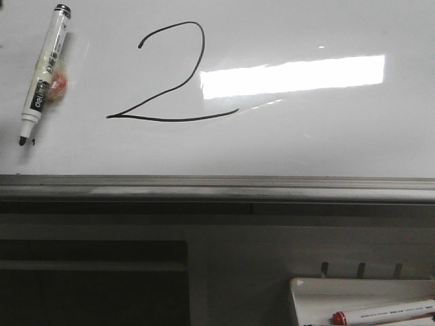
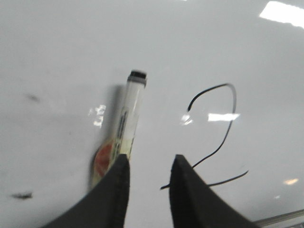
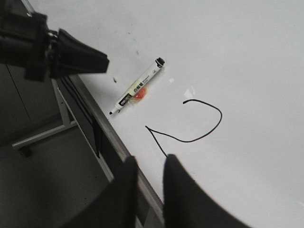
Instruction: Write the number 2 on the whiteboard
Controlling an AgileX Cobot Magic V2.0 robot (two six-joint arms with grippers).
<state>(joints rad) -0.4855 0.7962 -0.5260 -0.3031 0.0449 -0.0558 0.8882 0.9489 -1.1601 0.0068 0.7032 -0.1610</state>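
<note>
You're looking at a glossy white whiteboard (image 1: pixel 326 142) with a grey metal lower rim and a bright white rectangular glare patch. The number 2 (image 1: pixel 170 75) is a thin black line. The marker (image 1: pixel 44 71) lying on the board is white-bodied with black ends, black label text and an orange-red blob beside it. The small tray (image 1: pixel 306 292) is white, and its marker (image 1: pixel 384 314) is red-capped. Both end effectors show black fingers (image 2: pixel 111 194).

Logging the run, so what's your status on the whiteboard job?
Left tool and right tool open, empty. Number 2 drawn on whiteboard. Black marker lies uncapped beside it. Nothing blocking.
</note>
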